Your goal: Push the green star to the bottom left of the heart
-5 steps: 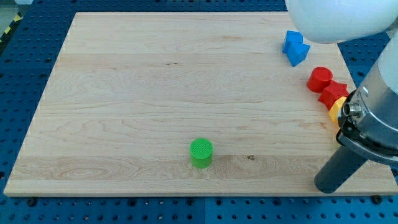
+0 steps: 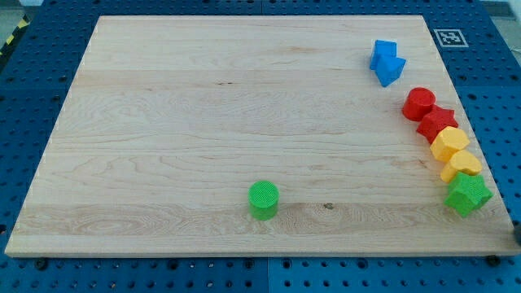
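The green star [image 2: 467, 194] lies at the board's right edge, near the view's bottom right. Two yellow blocks touch it in a row going up and left: one [image 2: 461, 165] right above the star, another [image 2: 448, 144] above that. I cannot tell which of them is the heart. Only a sliver of my tip shows at the right edge of the camera view, near the bottom; the arm does not show.
A red star [image 2: 437, 123] and a red cylinder [image 2: 419, 103] continue the row upward along the right edge. Two blue blocks [image 2: 387, 62] sit together at the top right. A green cylinder [image 2: 263, 199] stands near the bottom middle of the wooden board [image 2: 203, 122].
The arm and rod, which covered the right side of the view, have left the view, except for a sliver of the rod at the lower right edge. The yellow blocks and green star now show. No block has visibly moved.
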Robot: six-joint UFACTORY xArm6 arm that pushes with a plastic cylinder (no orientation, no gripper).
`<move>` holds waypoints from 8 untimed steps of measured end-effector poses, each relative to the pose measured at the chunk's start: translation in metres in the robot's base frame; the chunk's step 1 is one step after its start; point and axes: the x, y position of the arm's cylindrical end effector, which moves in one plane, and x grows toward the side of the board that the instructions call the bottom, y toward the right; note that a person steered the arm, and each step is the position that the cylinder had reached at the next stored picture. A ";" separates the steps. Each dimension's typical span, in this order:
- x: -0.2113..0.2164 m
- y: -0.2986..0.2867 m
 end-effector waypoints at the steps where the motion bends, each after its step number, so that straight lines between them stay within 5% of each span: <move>1: -0.011 0.025; 3: -0.059 0.001; 8: -0.054 -0.045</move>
